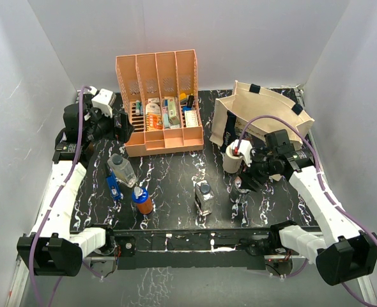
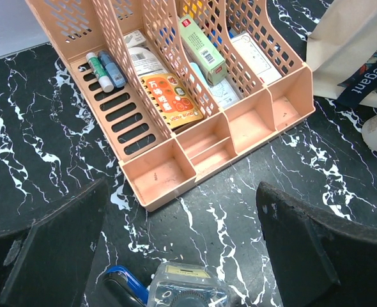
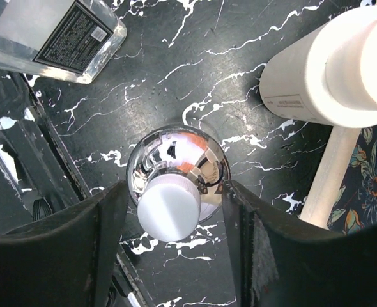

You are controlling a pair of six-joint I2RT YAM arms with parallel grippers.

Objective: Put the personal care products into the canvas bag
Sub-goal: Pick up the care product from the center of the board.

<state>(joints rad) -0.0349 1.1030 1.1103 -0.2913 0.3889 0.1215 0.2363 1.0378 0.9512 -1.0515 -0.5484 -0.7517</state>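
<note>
The cream canvas bag [image 1: 265, 118] stands open at the back right. The white cylinder [image 1: 232, 160] stands in front of it. My right gripper [image 1: 243, 179] is partly open over the dark round white-topped bottle [image 3: 168, 214], which stands on the table; neither finger touches it. The clear square dark-capped bottle [image 1: 203, 195] stands to its left. My left gripper [image 1: 115, 125] is open and empty, above the clear grey-capped bottle [image 1: 121, 167]. The small blue bottle [image 1: 114, 187] and the orange-brown blue-capped bottle [image 1: 142, 199] stand at the front left.
The orange four-slot rack [image 1: 160, 105] with small packs and pens stands at the back centre, close to my left gripper. White walls enclose the black marble table [image 1: 176, 173]. The bag's side shows in the left wrist view [image 2: 354, 45].
</note>
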